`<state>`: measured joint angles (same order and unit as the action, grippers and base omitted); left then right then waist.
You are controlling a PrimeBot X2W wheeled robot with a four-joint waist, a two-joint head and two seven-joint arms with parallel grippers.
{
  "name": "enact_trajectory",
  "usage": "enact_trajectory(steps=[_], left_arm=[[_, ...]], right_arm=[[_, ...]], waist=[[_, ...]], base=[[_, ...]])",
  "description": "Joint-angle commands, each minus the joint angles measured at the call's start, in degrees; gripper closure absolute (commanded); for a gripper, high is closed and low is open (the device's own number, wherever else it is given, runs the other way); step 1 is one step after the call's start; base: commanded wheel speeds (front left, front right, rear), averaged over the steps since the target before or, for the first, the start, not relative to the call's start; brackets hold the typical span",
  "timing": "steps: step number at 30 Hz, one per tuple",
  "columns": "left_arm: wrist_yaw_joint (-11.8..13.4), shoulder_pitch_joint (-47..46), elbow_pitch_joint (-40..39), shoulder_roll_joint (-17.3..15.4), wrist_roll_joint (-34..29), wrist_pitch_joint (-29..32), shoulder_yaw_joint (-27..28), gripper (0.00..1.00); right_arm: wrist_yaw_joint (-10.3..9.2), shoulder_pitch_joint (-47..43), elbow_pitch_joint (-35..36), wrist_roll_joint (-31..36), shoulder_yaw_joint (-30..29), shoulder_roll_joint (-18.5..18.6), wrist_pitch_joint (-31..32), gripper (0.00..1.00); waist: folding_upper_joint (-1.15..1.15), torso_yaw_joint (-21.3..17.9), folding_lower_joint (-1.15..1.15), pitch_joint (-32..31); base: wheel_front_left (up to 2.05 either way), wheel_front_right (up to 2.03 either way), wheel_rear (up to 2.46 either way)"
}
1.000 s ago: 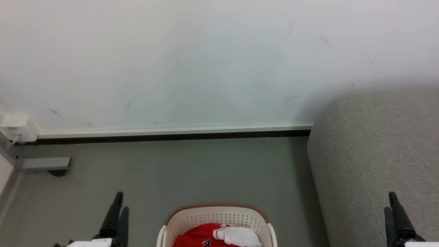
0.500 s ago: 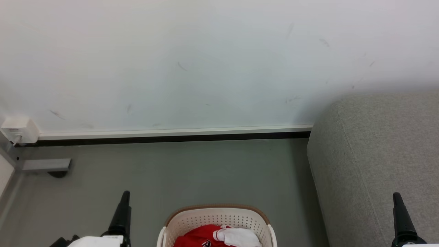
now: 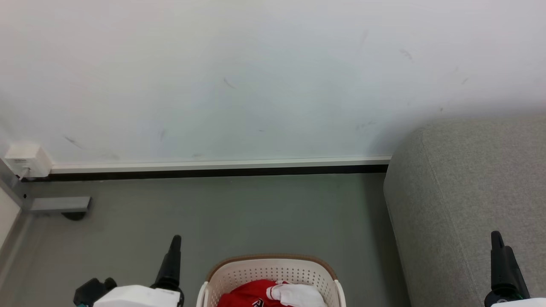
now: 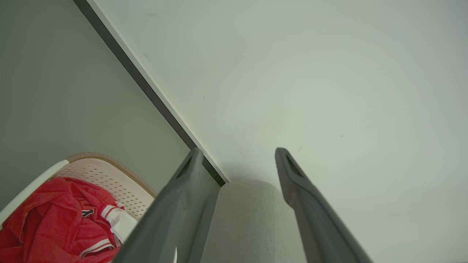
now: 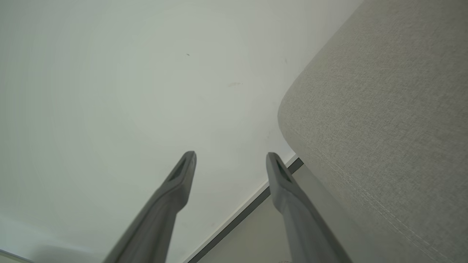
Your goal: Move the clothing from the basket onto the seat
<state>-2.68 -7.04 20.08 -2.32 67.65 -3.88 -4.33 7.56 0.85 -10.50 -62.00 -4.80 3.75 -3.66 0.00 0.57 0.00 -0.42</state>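
1. Since the earlier frames the left gripper (image 3: 175, 244) has slid right across the head view and now sits just beside the left wall of the basket (image 3: 273, 258). The right gripper (image 3: 496, 241) has hardly shifted at the near right.
2. In its wrist view the left gripper's two dark fingers stand wide apart with nothing between them, aimed toward the wall (image 3: 256, 76) and the end of the seat (image 3: 469, 192).
3. The right gripper is spread just as wide and holds nothing. It hangs in front of the seat's side, fingers pointing toward the wall.
4. The clothing (image 3: 245, 295) lies bunched inside the basket, red fabric with a white panel on its right side. Neither gripper touches it.
5. The basket stands on the grey floor (image 3: 234, 213) at the near centre, with a strip of bare floor between it and the seat on the right.
6. A dark skirting strip (image 3: 204, 172) runs along the foot of the far wall, and a small white box (image 3: 25, 160) is fixed at its far left.
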Motion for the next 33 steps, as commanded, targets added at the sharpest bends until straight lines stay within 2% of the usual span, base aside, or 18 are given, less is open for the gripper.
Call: enact_trajectory(steps=[1,22,33], left_arm=[[0.3,-1.61,-0.32,-0.39,-2.59,-0.49,-0.55,0.0],[4.29,-3.47,2.13,-0.5,-24.27,-4.12,-5.29,0.0],[5.37,-3.89,2.45,-0.55,-34.45,-5.8,-5.86,0.0]], right_arm=[[-0.05,0.01,1.28,2.99,-0.18,0.69,-0.74,0.0],[-0.07,0.31,0.26,27.26,1.27,1.0,-4.32,0.0],[-0.08,0.67,-1.31,36.53,1.6,1.43,-6.03,0.0]], waist=[[0.0,0.05,0.0,0.02],[0.0,0.31,0.0,0.13],[0.0,0.76,0.0,-0.17]], base=[[0.0,0.0,0.0],[0.0,0.0,0.0],[0.0,0.0,0.0]])
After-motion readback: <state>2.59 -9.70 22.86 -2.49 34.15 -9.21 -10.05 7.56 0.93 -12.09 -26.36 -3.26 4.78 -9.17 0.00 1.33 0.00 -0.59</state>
